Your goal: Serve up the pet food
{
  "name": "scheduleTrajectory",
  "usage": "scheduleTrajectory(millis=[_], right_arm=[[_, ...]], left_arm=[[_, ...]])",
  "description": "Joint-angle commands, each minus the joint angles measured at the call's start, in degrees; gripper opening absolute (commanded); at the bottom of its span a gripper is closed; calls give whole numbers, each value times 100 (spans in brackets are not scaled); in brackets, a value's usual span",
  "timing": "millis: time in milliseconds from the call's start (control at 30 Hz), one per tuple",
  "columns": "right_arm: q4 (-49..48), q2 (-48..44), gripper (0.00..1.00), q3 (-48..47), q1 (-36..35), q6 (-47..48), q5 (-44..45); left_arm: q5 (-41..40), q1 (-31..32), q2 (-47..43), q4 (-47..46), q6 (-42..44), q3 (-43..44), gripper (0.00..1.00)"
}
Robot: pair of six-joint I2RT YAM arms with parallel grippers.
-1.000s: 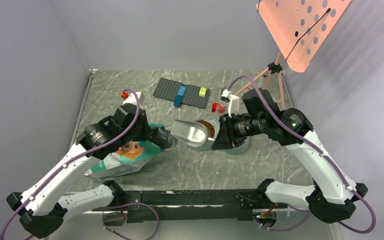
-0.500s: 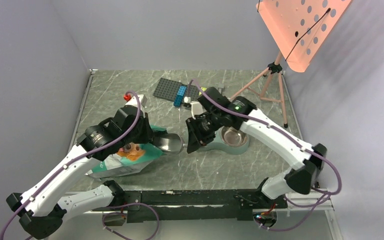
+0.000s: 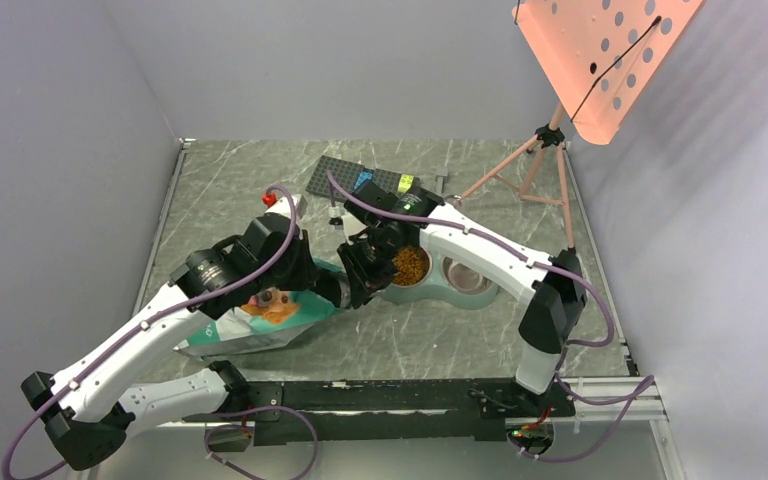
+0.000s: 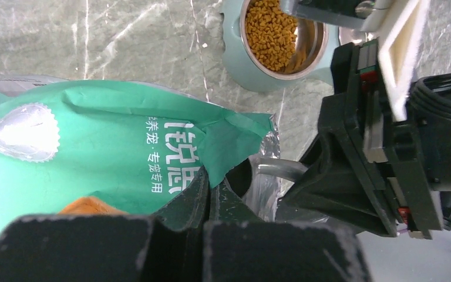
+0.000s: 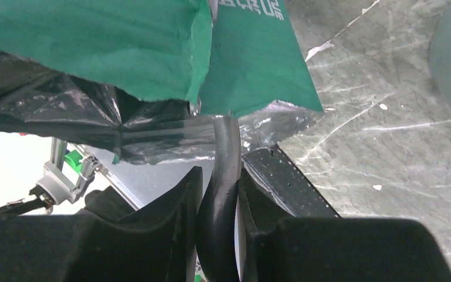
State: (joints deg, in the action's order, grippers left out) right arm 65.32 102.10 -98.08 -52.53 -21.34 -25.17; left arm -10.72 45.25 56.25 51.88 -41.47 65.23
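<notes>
The teal-and-white pouch lies at the left, its torn mouth facing right. My left gripper is shut on the pouch's upper lip, holding the mouth apart. The right gripper is shut on the dark handle of the metal scoop. The handle runs into the foil-lined mouth, and the scoop's bowl is hidden inside the pouch. Orange-brown pet food fills the left bowl of the grey-green twin dish. In the left wrist view the pet food sits beyond the pouch.
The dish's right steel bowl holds nothing. A grey brick baseplate with blue and yellow bricks lies at the back. A red brick sits hidden under the right arm. A pink tripod carries a perforated board at the back right.
The right arm has swung left from over the dish, carrying the scoop, whose head is now inside the pouch's mouth. The left bowl is uncovered. The left gripper kept its hold.
</notes>
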Motion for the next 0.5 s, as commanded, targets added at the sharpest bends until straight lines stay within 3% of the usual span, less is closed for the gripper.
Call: scheduleTrajectory(millis=[0,200,367,467], right_arm=[[-1045,212,0,278,-58,-30,31],[-2572,2021,0,-1335,-386,-336,-1061],[-4495,1247,0,45,-38,-640,-2140],[-4809,1088,0,256,77,-616,-2694]], left_arm=[[633,89,-262,-1446,-386,165,0],[359,93,-266,-1143,-527,274,0],[134,90,-485,-895,-324,440,0],[116,95,-607,-826,-464,395,0]])
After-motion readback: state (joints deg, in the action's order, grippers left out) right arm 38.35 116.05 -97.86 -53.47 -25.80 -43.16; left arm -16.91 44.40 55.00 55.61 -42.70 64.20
